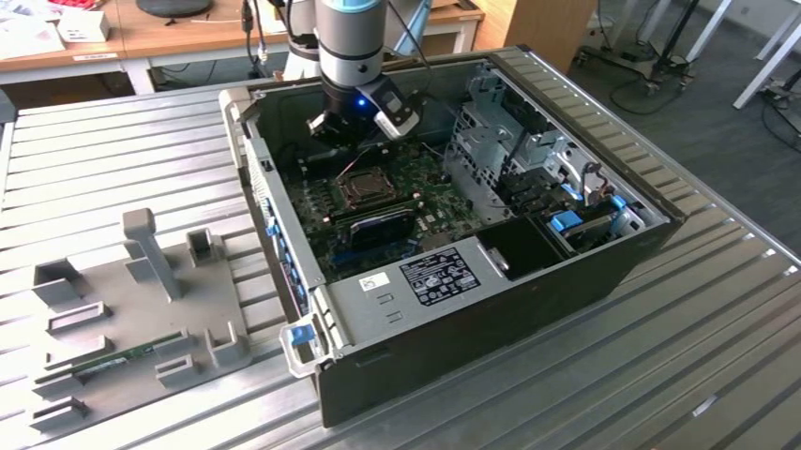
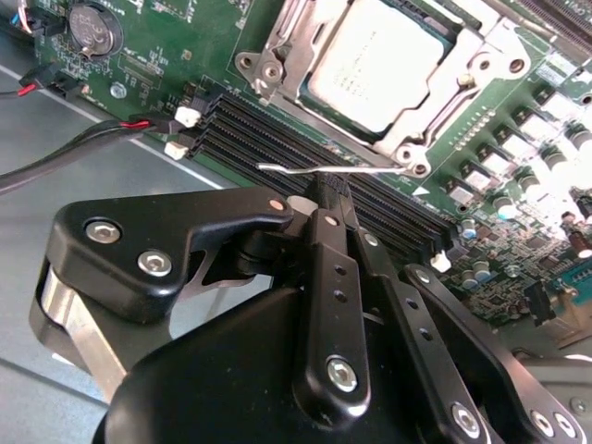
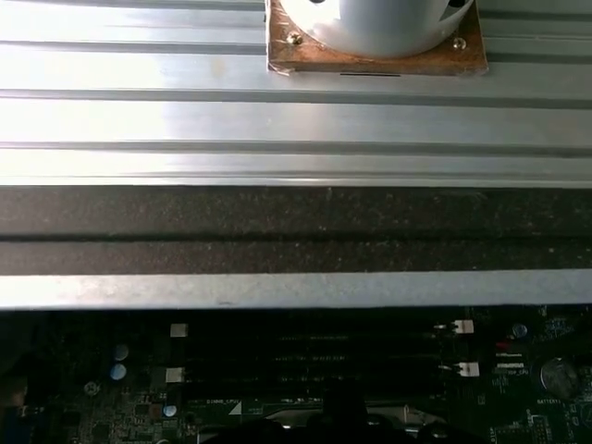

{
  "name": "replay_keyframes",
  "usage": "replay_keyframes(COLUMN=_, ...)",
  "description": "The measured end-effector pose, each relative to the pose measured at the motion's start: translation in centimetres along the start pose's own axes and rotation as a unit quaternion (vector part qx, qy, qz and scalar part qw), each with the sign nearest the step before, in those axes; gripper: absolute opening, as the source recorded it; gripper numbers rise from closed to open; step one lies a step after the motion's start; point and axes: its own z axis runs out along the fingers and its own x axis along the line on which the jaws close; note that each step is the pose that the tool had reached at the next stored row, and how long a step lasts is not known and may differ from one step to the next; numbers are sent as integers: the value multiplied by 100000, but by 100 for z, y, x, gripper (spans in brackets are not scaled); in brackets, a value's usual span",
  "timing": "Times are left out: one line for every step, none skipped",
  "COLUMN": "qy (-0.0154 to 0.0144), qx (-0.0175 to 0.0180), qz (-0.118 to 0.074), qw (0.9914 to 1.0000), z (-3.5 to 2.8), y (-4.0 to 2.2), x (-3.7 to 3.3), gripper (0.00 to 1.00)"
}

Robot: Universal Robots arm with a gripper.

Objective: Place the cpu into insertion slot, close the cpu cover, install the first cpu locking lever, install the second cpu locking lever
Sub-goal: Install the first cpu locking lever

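We see the arm [image 1: 347, 33] standing near-vertical at the far side of the scene, wrist pointing down, the gripper [image 2: 322, 192] low with its fingers [image 2: 335, 277] pressed together.

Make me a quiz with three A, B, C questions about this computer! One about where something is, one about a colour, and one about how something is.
1. Where is the small square silver-grey cpu?
A. In the square dark-framed insertion slot
B. On the ribbed table
C. Outside the case

2. What colour is the flat motherboard?
A. Red
B. Green
C. Yellow

3. How is the thin silver-metal cpu cover?
A. Standing upright
B. Lying flat around the cpu
C. Taken off

Answers:
1 A: the cpu sits framed in the slot.
2 B: green shows between the parts.
3 B: its frame lies level around the cpu's top.
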Motion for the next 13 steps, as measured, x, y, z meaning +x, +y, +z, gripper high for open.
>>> replay_keyframes(qy=2, qx=-65, qz=13, qw=100000, z=2, y=0, x=-1, gripper=10)
replay_keyframes(qy=5, qx=-99, qz=20, qw=100000, z=3, y=0, x=-1, gripper=10)
replay_keyframes(qy=6, qx=-128, qz=24, qw=100000, z=4, y=0, x=-2, gripper=10)
replay_keyframes(qy=10, qx=-128, qz=24, qw=100000, z=4, y=0, x=-2, gripper=10)
replay_keyframes(qy=9, qx=-132, qz=23, qw=100000, z=4, y=0, x=-2, gripper=10)
replay_keyframes(qy=9, qx=-135, qz=22, qw=100000, z=4, y=0, x=-2, gripper=10)
replay_keyframes(qy=4, qx=-143, qz=22, qw=100000, z=7, y=-1, x=-2, gripper=10)
replay_keyframes(qy=-1, qx=-157, qz=19, qw=100000, z=11, y=-1, x=-4, gripper=10)
replay_keyframes(qy=-2, qx=-158, qz=13, qw=100000, z=15, y=-2, x=-6, gripper=10)
replay_keyframes(qy=9, qx=-142, qz=14, qw=100000, z=21, y=-4, x=-9, gripper=10)
replay_keyframes(qy=8, qx=-139, qz=21, qw=100000, z=27, y=-5, x=-11, gripper=10)
replay_keyframes(qy=2, qx=-146, qz=20, qw=100000, z=34, y=-6, x=-14, gripper=10)
replay_keyframes(qy=7, qx=-142, qz=20, qw=100000, z=41, y=-8, x=-17, gripper=10)
